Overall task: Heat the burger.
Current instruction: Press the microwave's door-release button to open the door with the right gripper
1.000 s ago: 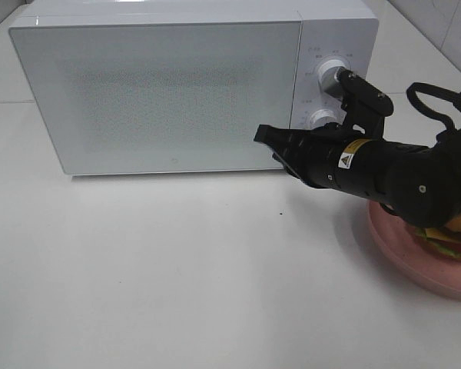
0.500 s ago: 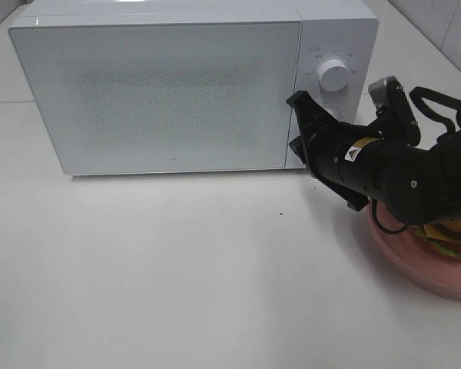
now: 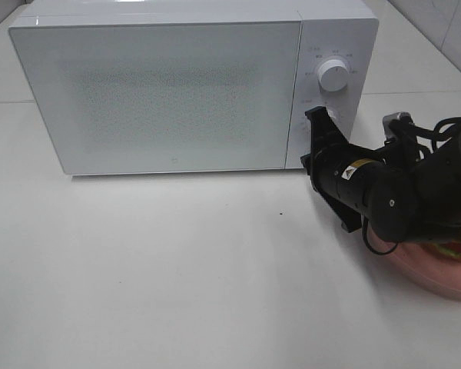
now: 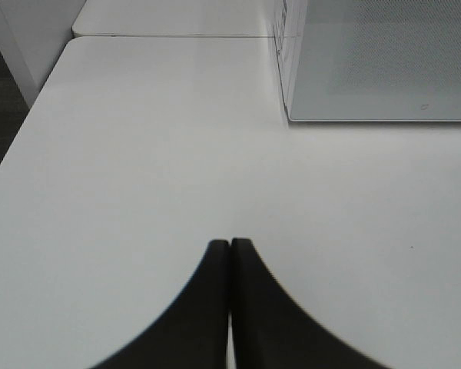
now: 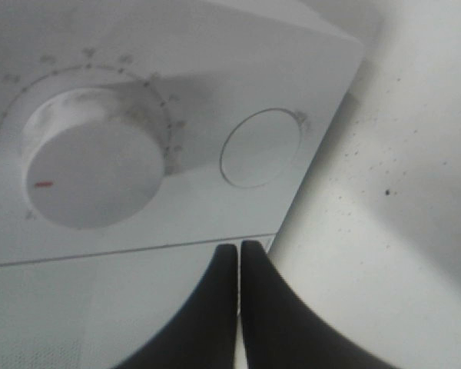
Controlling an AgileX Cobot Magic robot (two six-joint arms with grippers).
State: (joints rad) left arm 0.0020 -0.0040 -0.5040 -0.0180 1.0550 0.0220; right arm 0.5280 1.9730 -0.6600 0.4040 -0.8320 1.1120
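The white microwave [image 3: 161, 92] stands at the back with its door closed. My right gripper [image 3: 316, 117] is shut and empty, its tips against the front at the seam between door and control panel. In the right wrist view the shut fingertips [image 5: 238, 247] sit just below a round button [image 5: 260, 147], beside a dial [image 5: 92, 173] with a red mark. The burger [image 3: 455, 250] shows only as a thin sliver on the pink plate [image 3: 438, 273], behind my right arm. My left gripper [image 4: 230, 243] is shut and empty, low over the table left of the microwave [image 4: 376, 61].
The upper dial [image 3: 334, 74] is in plain sight above my right gripper. White table [image 3: 177, 261] stretches in front of the microwave. The table's left edge [image 4: 19, 131] drops off near my left gripper. Black cables [image 3: 446, 127] trail over the right arm.
My right gripper swung from in front of the door's lower right corner back to the control panel. The arm rolled and now lies lower, covering more of the plate.
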